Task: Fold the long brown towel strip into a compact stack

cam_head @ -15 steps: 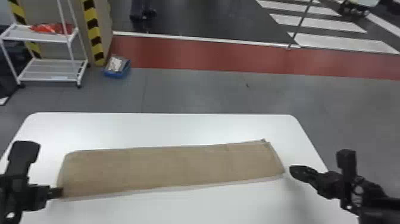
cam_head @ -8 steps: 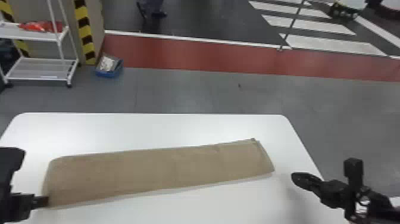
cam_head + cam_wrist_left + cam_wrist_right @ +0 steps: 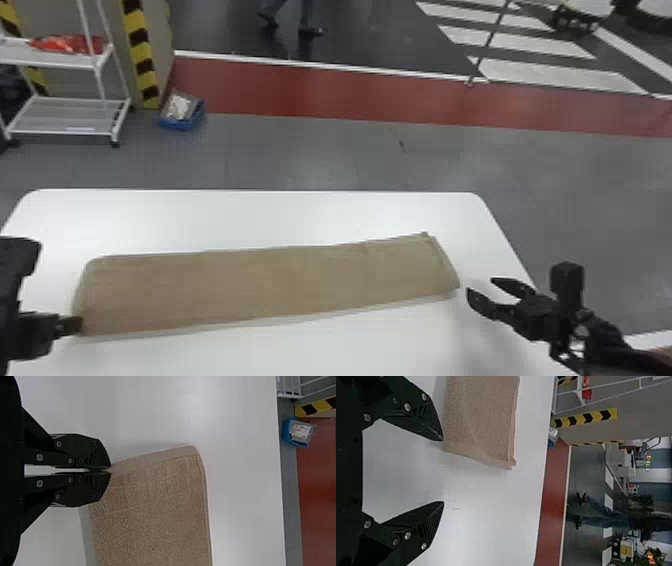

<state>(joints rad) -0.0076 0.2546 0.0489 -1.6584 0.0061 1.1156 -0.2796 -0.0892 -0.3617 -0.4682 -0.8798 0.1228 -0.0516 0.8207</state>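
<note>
And there it was at the far left of the head view: a rack (image 3: 55,61) in the upper left corner, a red bundle (image 3: 70,45) on its upper shelf, and below it, down in the lower left of the frame, the left gripper (image 3: 75,326), right at the towel's near left corner. The wrist camera settled it: the left gripper (image 3: 109,470) had its fingers pressed together with that corner nipped between the tips, a tight hold!

Just right of the rack stood a yellow-and-black striped post (image 3: 142,55), and next to its foot a blue bin (image 3: 175,125) sat on the floor with a pale packet (image 3: 177,106) inside.

Then came the towel (image 3: 260,285), the star of the show, a long brown band lying across the lower middle of the frame on the white desk (image 3: 300,215), its right end sitting higher in the picture than its left.

And over at the lower right, the right gripper (image 3: 481,285) hung just beyond the towel's right end. The right wrist view showed the right gripper (image 3: 443,471) with fingers spread wide, nothing between them, one fingertip close beside the towel's near right corner.
</note>
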